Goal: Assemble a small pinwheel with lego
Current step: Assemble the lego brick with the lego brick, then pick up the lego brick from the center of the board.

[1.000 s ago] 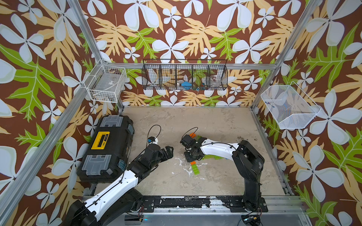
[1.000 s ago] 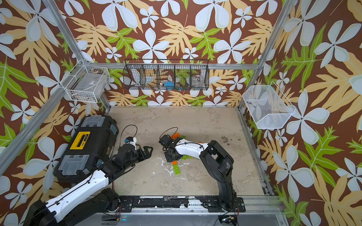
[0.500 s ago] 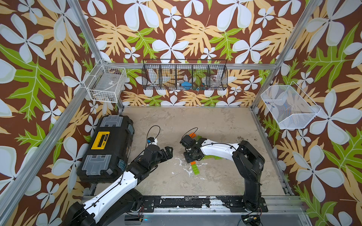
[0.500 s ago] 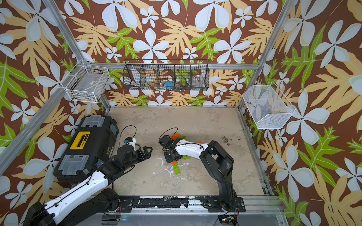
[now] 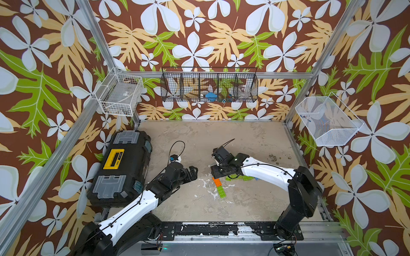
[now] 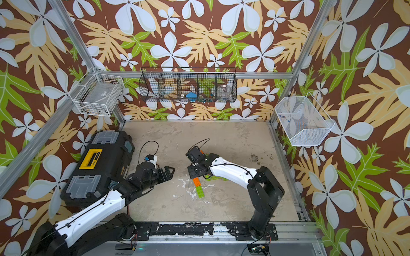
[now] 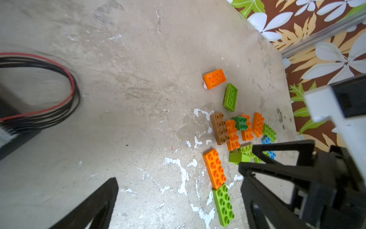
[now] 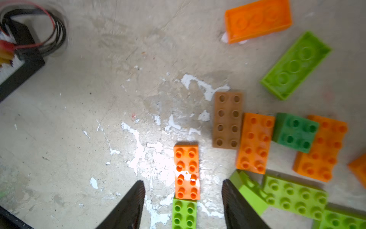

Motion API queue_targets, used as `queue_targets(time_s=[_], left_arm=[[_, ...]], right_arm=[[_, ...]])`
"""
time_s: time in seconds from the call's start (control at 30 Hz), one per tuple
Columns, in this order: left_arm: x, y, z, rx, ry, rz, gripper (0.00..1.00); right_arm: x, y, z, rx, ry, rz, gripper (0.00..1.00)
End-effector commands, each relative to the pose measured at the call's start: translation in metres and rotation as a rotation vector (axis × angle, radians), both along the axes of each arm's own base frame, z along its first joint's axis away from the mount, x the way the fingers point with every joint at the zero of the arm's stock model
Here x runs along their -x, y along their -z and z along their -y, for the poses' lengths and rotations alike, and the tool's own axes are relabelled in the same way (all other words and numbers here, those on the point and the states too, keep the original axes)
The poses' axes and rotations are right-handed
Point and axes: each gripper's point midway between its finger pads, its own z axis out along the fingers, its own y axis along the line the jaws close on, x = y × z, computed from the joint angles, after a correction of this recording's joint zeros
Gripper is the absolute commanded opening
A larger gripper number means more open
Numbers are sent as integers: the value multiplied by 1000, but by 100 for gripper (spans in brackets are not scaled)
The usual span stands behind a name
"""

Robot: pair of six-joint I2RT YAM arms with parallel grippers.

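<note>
- Lego bricks [image 5: 235, 177] are seen in both top views near the middle of the table [image 5: 221, 137], and most are hidden under the right arm's wrist.
- An orange brick [image 5: 217, 182] and a lime brick [image 5: 221, 192] are laid end to end, touching, in the open.
- The right gripper [image 5: 216, 174] is pointed down just over the orange brick. The left gripper [image 5: 193, 171] is held apart from the pile, near a black toolbox [image 5: 124, 168].
- In the left wrist view, the left gripper [image 7: 178, 170] is shown spread wide, with the lime brick and part of the orange brick seen between its jaws.
- The orange brick [image 7: 214, 168] and lime brick [image 7: 223, 204] are seen in one line.
- Beyond them a brown brick [image 7: 219, 128], a dark green brick [image 7: 240, 123] and a blue brick [image 7: 266, 139] are grouped with more orange and lime ones. The blue one is partly hidden by a finger.
- Two bricks are turned studs down, apart from the group.
- In the right wrist view, the right gripper [image 8: 183, 183] is shown parted and gripping nothing. Its fingers [image 8: 130, 206] are placed on either side of the orange brick [image 8: 186, 171], with a gap on each side.
- The brown brick [image 8: 227, 120] is set side by side against another orange one.
- The dark green brick [image 8: 296, 131] is perched across two orange ones.
</note>
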Motion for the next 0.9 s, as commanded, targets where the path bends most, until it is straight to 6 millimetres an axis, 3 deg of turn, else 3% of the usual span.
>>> queue_targets(time_s=[0.0,0.07,0.17,0.33,0.5,0.63,0.87], left_arm=[[2,-7,31,54,129,25,100],[1,-8,46,49,166,32,100],[-2,-6,64,60,202,15,99],[-14,-8,80,116,207,14,95],[-34,-5,78,150,172,-6,95],[-45,1,68,186,136,-35,95],[-43,12,51,174,97,-56,95]], right_arm=[[-7,-1,30,10,48,15,63],[-11,6,55,18,96,-10,56],[-16,10,67,45,91,-30,49],[-27,16,48,61,29,-96,36],[-47,28,37,129,14,-133,27],[-52,41,22,177,-33,-175,23],[-57,55,14,227,-43,-206,21]])
